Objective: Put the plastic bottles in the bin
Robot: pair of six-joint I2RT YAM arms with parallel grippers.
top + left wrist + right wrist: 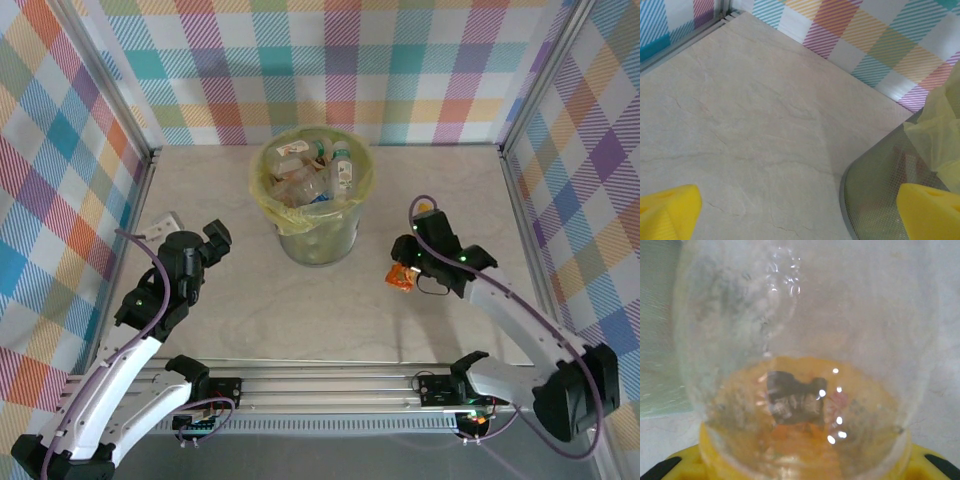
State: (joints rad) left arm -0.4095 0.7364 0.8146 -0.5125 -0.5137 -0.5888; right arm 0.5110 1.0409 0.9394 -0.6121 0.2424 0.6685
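The bin (318, 235), round and pale with a yellow-green bag, stands mid-table and holds several plastic bottles (315, 170). Right of it, my right gripper (404, 263) is shut on a small bottle with an orange label (400, 278), high over the table. In the right wrist view that clear bottle (805, 335) sits right against the lens, with yellow fingers (687, 460) at its lower edge. My left gripper (217, 238) hangs open to the left of the bin. Its yellow fingertips (667, 210) stand wide apart over bare table, beside the bin wall (872, 192).
A small white object (165, 222) lies near the left wall. Checked walls with metal frame rails (520, 190) close in the table on three sides. The bag's edge (940, 130) folds over the bin rim. Both arm bases sit on the front rail (330, 385).
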